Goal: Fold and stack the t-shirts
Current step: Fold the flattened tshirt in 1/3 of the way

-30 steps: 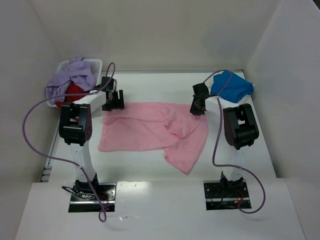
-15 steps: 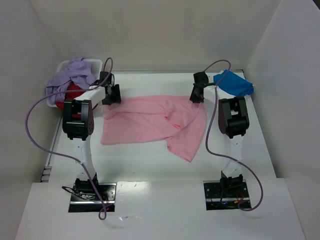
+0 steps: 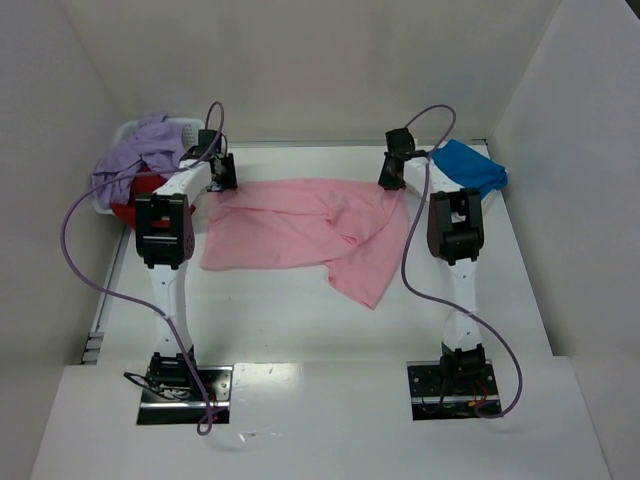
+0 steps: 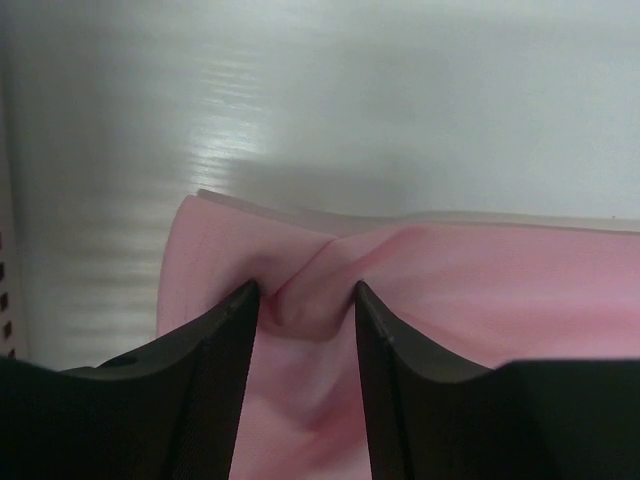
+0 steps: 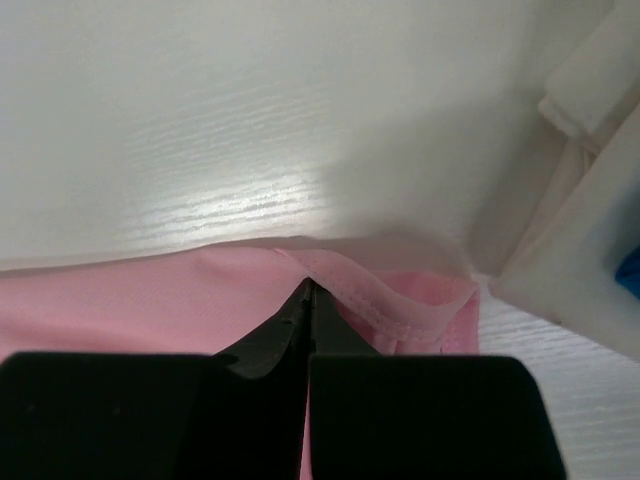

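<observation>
- The pink t-shirt lies spread across the far middle of the table. Its far edge is pulled fairly straight between the two arms, and one rumpled part trails toward the near right.
- The left gripper sits at the shirt's far left corner. From the wrist, its fingers stand partway apart. A raised ridge of pink cloth is bunched between them and touches both, but it is not squeezed flat.
- The right gripper is at the far right corner. Its jaws are pressed together with no gap, pinching the shirt's stitched hem right at the tips.
- The blue t-shirt sits folded at the far right, just beyond the right arm and apart from the pink one.
- The lavender t-shirt is piled over the white basket in the far left corner. The red t-shirt shows beneath it.
</observation>
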Controlling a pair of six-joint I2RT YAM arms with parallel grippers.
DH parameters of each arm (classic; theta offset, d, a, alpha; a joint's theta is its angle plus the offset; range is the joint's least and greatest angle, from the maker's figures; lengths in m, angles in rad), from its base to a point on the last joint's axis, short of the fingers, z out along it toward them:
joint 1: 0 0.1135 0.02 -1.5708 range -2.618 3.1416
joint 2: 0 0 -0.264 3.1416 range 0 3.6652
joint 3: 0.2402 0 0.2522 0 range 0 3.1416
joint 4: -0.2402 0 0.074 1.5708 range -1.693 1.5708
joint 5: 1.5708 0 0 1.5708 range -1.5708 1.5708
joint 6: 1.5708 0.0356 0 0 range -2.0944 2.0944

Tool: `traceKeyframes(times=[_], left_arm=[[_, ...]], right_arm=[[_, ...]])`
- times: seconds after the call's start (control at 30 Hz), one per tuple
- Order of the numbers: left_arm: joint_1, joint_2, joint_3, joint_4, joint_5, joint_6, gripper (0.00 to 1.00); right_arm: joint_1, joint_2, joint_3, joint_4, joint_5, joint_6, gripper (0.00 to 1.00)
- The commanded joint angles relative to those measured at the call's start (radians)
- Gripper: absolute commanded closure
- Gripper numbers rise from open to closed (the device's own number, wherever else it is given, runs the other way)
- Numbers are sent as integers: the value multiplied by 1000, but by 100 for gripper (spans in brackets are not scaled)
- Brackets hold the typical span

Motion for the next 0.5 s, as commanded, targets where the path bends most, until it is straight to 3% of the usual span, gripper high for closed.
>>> traceKeyframes(times=[0.0, 0.27, 0.47], left_arm=[[20, 27, 72, 8, -21, 36, 42], [20, -62, 28, 52, 12, 78, 18], [20, -220, -67, 126, 124, 112, 4]], right_arm=[[-28, 61, 103, -49, 27, -28, 100], [-28, 26, 175, -30, -51, -75, 97], [-28, -164, 108, 48, -152, -85, 73]])
